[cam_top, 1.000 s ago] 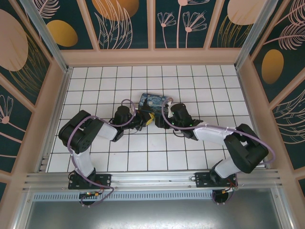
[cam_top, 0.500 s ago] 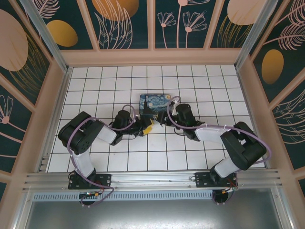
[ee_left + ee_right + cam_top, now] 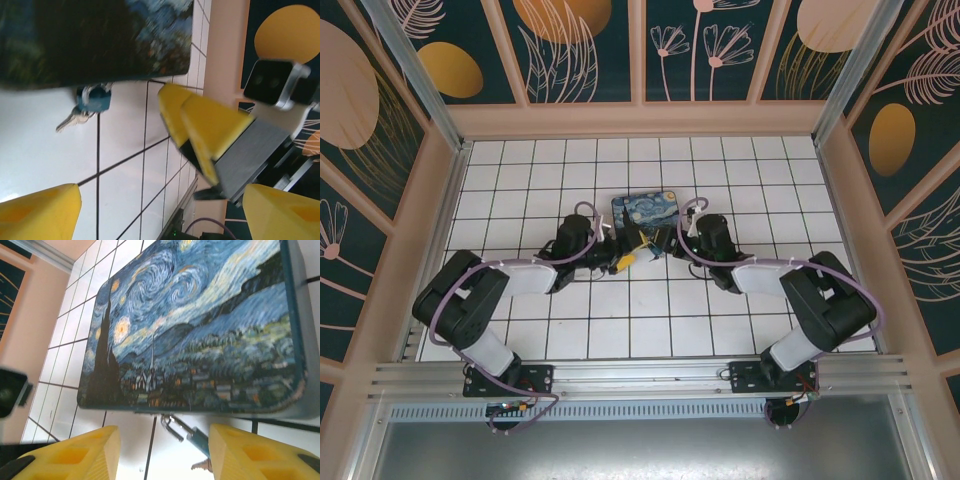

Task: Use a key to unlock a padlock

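As it is seen mid-worktop, padlock [image 3: 93, 100]: laid at the box's [image 3: 200, 325] edge; key [image 3: 70, 119] touching it
Left gripper [image 3: 162, 194]: jaws spread wide; empty
Right gripper [image 3: 164, 435]: jaws parted; empty

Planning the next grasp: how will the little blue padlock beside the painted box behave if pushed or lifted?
The padlock is small and smooth, so it would probably slide on the glossy tiles rather than roll. Its shackle sits right at the box edge and might snag there. The key at its base would likely swing along.
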You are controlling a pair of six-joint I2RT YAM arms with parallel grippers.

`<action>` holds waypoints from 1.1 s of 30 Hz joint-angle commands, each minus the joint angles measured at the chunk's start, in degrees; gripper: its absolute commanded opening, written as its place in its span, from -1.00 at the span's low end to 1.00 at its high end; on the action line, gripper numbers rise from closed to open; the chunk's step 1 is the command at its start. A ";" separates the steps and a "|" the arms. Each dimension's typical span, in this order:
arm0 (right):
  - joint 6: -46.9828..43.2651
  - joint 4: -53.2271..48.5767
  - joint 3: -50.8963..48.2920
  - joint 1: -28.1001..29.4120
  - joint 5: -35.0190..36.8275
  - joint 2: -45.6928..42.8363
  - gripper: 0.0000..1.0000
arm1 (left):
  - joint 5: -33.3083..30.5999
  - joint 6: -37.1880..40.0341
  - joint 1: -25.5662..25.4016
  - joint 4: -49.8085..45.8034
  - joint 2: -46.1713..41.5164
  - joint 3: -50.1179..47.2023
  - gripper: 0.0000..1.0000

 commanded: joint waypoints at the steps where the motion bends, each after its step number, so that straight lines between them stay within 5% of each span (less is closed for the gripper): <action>1: -0.56 1.44 -3.26 0.18 -0.37 -3.70 -0.04 | -2.65 8.04 1.37 -11.47 -2.00 5.06 0.70; 13: -8.54 -0.06 -1.79 0.19 -0.44 2.79 -0.07 | -12.15 25.68 6.29 -34.49 0.82 23.50 0.78; 33: -11.26 0.19 4.24 0.57 -2.70 11.82 -0.18 | -11.85 26.92 9.31 -35.24 5.19 28.31 0.82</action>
